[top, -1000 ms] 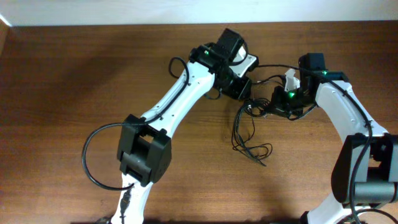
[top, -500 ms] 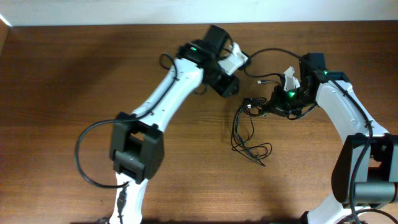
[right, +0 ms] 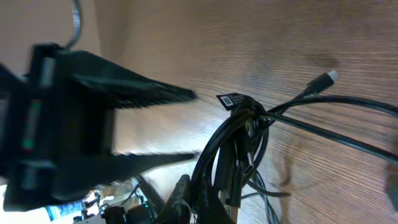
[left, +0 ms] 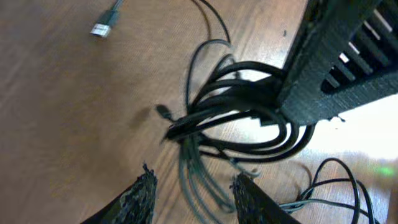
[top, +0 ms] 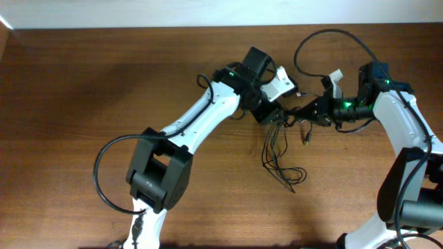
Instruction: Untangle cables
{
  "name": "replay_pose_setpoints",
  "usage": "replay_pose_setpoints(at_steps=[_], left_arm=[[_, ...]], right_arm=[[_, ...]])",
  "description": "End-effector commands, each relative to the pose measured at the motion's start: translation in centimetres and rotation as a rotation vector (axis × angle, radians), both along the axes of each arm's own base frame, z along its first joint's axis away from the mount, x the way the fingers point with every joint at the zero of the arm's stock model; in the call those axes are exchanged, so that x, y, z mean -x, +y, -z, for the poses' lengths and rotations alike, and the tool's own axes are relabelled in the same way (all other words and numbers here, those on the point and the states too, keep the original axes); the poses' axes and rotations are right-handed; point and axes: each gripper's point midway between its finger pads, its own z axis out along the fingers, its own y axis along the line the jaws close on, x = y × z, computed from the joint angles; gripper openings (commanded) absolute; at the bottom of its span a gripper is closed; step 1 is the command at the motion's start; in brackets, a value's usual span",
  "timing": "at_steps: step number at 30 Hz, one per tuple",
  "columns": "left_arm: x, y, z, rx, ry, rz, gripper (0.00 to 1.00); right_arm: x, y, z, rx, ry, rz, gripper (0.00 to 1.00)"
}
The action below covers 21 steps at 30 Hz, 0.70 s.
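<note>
The cables (top: 280, 155) are thin black cords, bunched into a knot between my two grippers, with loose loops trailing toward the table's front. My right gripper (top: 313, 113) is shut on the knot; in the right wrist view its fingers (right: 202, 199) pinch the bundle (right: 242, 134), which carries a small label tag. My left gripper (top: 275, 114) is open right beside the knot. In the left wrist view its fingers (left: 196, 190) straddle a few strands below the bundle (left: 236, 118). A silver plug end (left: 102, 26) lies loose on the wood.
Brown wooden table (top: 104, 90). A thicker black cord (top: 325, 33) arcs over the back near the right arm. A black cable loop (top: 104, 173) hangs off the left arm's base. Another plug end (right: 326, 78) hangs from the bundle.
My left gripper swung away to the back left, then returned right to the knot. My right gripper rose with the bundle. The thick cord rose into an arc at the back.
</note>
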Motion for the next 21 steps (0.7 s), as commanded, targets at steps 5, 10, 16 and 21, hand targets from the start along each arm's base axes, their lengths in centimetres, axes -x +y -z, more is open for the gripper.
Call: replay_pose_setpoints(at_steps=[5,10,16,21], left_arm=[[0.6,-1.3,-1.1,0.065,-0.011,0.023,0.4],[0.4,-1.9,-1.7,0.102,-0.026,0.036,0.37],[0.2,-2.0,-1.8,0.11,-0.035,0.035,0.06],[0.1,-2.1,-1.9,0.118,-0.015,0.004,0.0]], right_arm=[[0.4,1.6,-2.5,-0.158,-0.048,-0.045,0.04],[0.6,2.0,-3.4,-0.217,-0.045,-0.047,0.04],[0.6,2.1,-3.7,-0.239,-0.043,-0.047,0.04],[0.6,2.1,-3.7,-0.239,-0.043,-0.047,0.04]])
